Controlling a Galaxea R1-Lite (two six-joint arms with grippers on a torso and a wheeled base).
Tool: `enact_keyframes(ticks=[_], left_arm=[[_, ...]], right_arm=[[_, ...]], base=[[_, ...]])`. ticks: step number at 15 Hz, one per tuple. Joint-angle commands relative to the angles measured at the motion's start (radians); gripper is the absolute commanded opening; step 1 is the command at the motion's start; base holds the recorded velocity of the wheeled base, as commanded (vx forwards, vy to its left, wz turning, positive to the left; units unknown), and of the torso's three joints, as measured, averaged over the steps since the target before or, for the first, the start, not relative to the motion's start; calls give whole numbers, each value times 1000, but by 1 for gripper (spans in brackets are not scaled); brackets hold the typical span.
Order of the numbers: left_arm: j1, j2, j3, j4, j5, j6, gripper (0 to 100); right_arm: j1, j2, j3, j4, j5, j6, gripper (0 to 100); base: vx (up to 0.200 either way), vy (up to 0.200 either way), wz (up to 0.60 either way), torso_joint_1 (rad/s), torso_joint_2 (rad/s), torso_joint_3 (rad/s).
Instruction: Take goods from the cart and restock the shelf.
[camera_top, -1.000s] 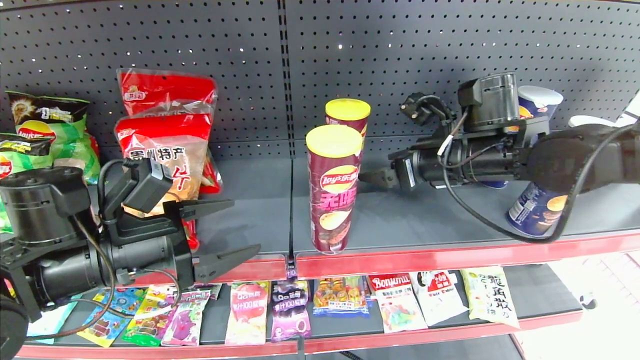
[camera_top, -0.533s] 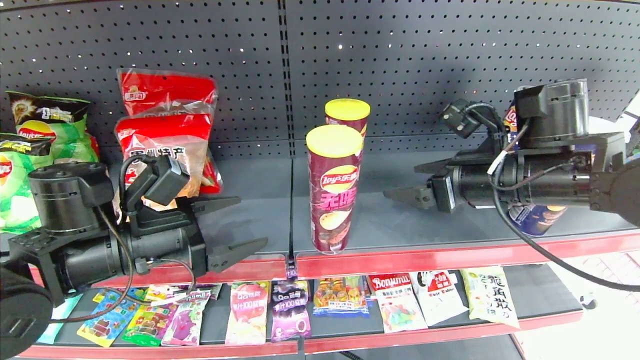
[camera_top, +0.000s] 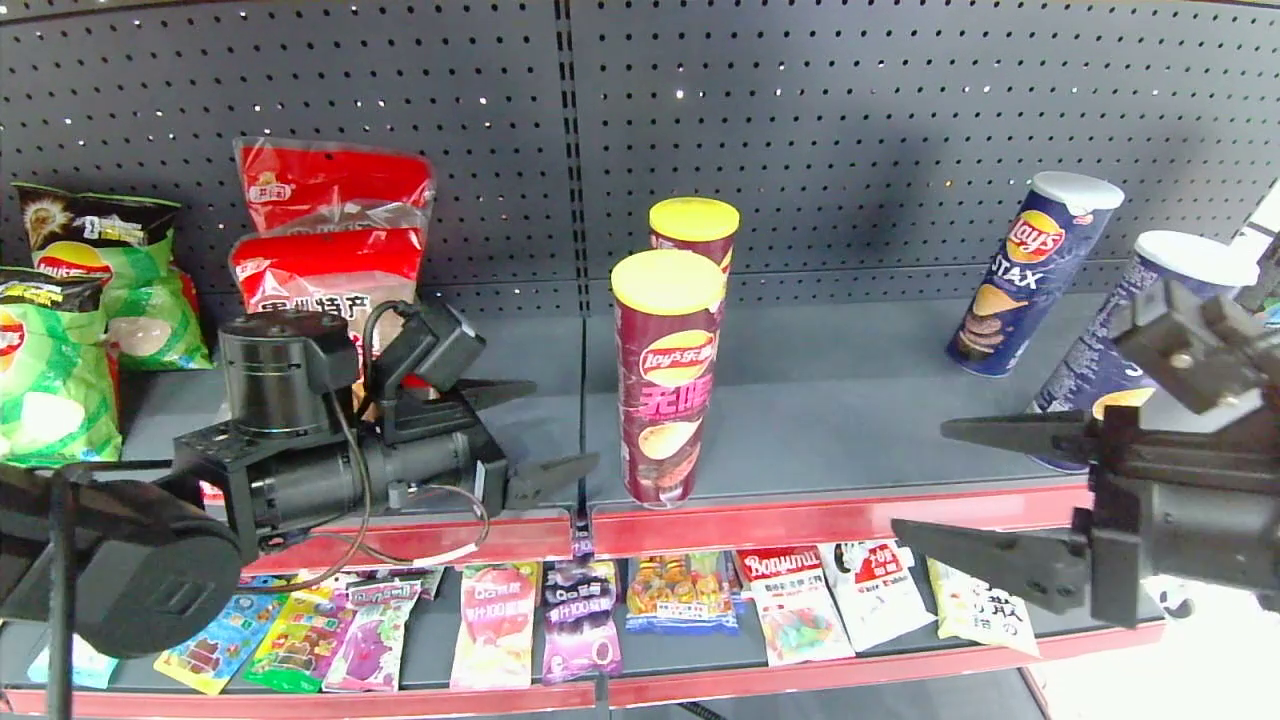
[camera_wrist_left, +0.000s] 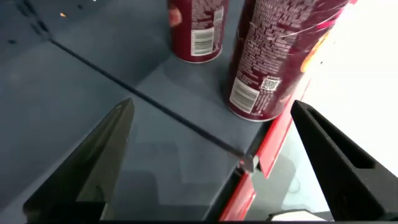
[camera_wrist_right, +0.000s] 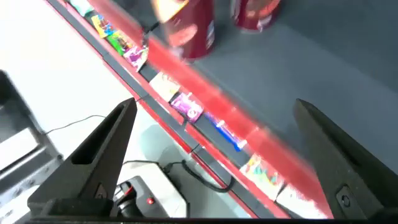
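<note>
- We've got the left gripper just left of the front maroon can, fingers spread wide and empty.
- That can stands upright at the shelf's red lip, with its twin right behind it.
- A blue can and a second blue can lean well to its right.
- The right gripper hangs further right of the can, jaws apart.

Head camera faces the shelf from mid-distance, slightly downward. Left wrist camera skims its board closely; right wrist camera looks down over its red front edge. All share the maroon crisp tubes.
</note>
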Motion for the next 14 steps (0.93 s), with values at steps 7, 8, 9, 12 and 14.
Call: enact_keyframes(ticks=[7, 8, 9, 12, 14], left_arm=[[-19, 102, -63, -3, 61, 2, 100], [-25, 102, -63, -3, 61, 2, 100], [-25, 104, -63, -3, 61, 2, 100], [-28, 107, -63, -3, 61, 2, 100], [-28, 115, -71, -4, 61, 2, 100]], right_arm=[[-134, -185, 43, 1, -12, 31, 100], [-134, -185, 43, 1, -12, 34, 100], [-134, -185, 42, 1, -12, 34, 100], [-134, -185, 42, 0, -12, 34, 100], [-134, -185, 39, 0, -12, 34, 100]], base=[[0, 0, 0, 0, 0, 0], [0, 0, 0, 0, 0, 0], [0, 0, 0, 0, 0, 0], [0, 0, 0, 0, 0, 0], [0, 0, 0, 0, 0, 0]])
